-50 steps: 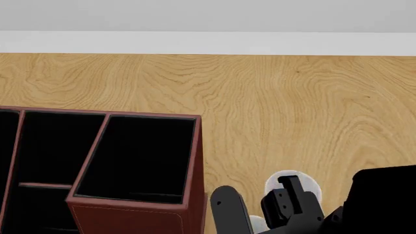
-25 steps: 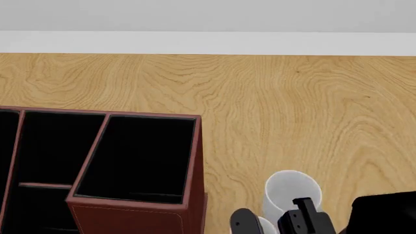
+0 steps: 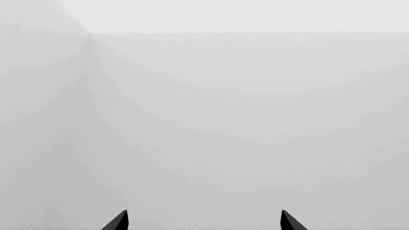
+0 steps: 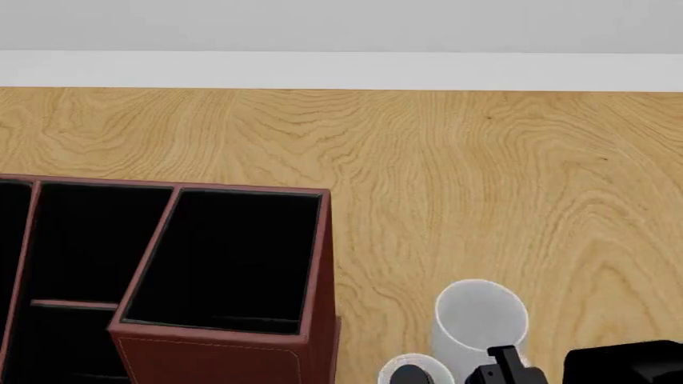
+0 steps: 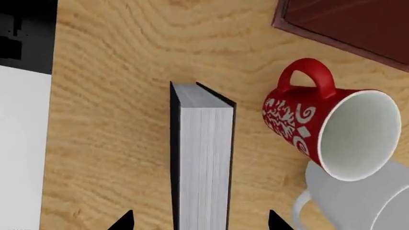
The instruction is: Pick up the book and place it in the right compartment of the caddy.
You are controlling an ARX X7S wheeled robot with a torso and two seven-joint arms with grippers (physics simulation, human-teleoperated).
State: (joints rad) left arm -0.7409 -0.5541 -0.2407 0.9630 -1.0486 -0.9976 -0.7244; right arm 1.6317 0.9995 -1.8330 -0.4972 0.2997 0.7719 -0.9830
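Note:
The black book [image 5: 203,158] stands on its edge on the wooden table, white page edges facing my right wrist camera. My right gripper [image 5: 201,221] is open above it, one fingertip [image 5: 124,221] on each side of the book and apart from the covers. The reddish-brown caddy [image 4: 320,264] sits at the lower left of the head view, and its tall right compartment [image 4: 229,260] shows only its black inside. The book is hidden in the head view. My left gripper [image 3: 203,223] is open with nothing between its fingers, facing a blank grey wall.
A red patterned mug [image 5: 319,124] stands upright beside the book, and a white mug [image 5: 357,201] sits against it. The white mug [image 4: 478,316] also shows right of the caddy. A corner of the caddy [image 5: 351,24] is past the red mug. My right arm [image 4: 625,364] fills the lower right corner.
My right arm and gripper have dropped toward the bottom edge of the head view, uncovering the white mug. The caddy has not moved.

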